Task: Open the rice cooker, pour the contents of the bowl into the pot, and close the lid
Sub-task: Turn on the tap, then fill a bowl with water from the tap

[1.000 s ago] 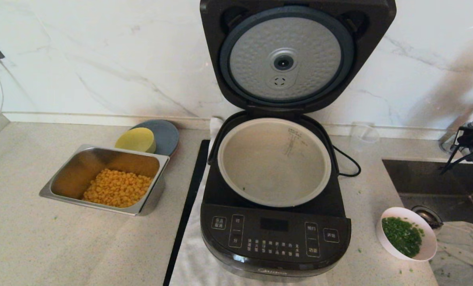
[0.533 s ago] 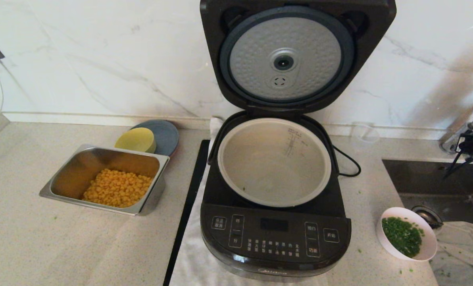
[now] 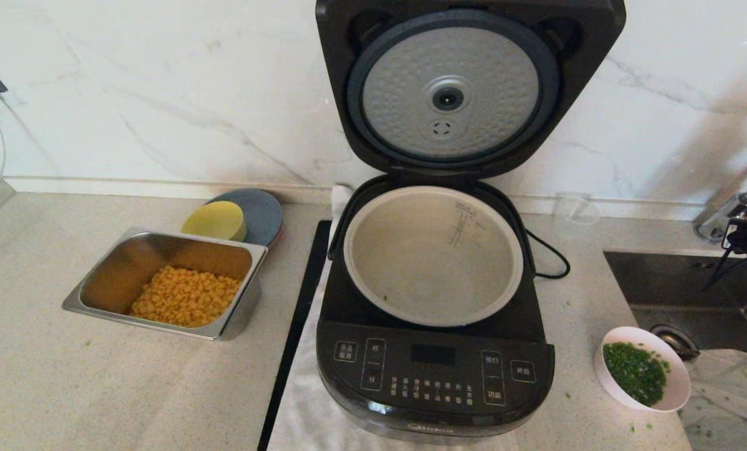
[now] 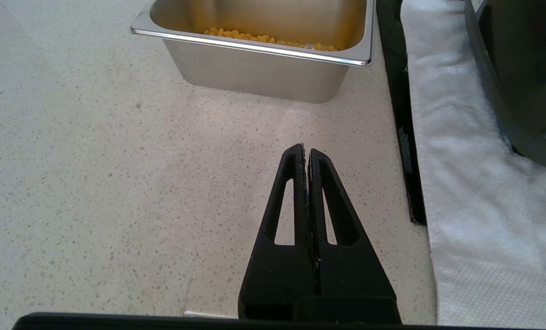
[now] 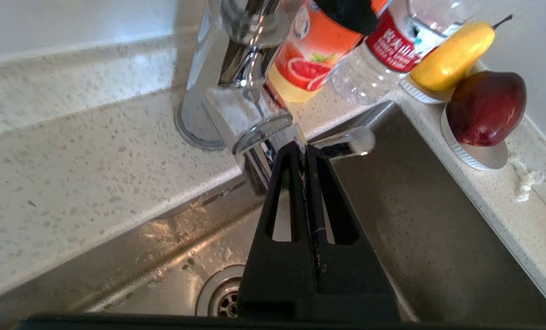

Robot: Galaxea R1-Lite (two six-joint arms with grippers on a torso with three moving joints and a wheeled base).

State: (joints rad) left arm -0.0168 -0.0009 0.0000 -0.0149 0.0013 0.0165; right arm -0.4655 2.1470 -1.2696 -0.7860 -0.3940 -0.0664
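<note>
The black rice cooker stands in the middle with its lid raised, the dimpled silver disc facing me. Inside sits the grey-beige pot, nearly bare, with a green speck near its front wall. To the cooker's right the small pale bowl holds chopped green herb bits. My right gripper is shut and empty, hovering over the sink near the faucet; its arm shows at the head view's right edge. My left gripper is shut and empty above bare counter, left of the cooker's front.
A steel tray with yellow corn sits at left, a yellow bowl on a grey plate behind it. A sink with a faucet, bottles and fruit lies at right. A white cloth lies under the cooker; a rag sits by the bowl.
The right arm at the head view's right edge has drifted further right and slightly down. Cooker, bowl and tray have not moved.
</note>
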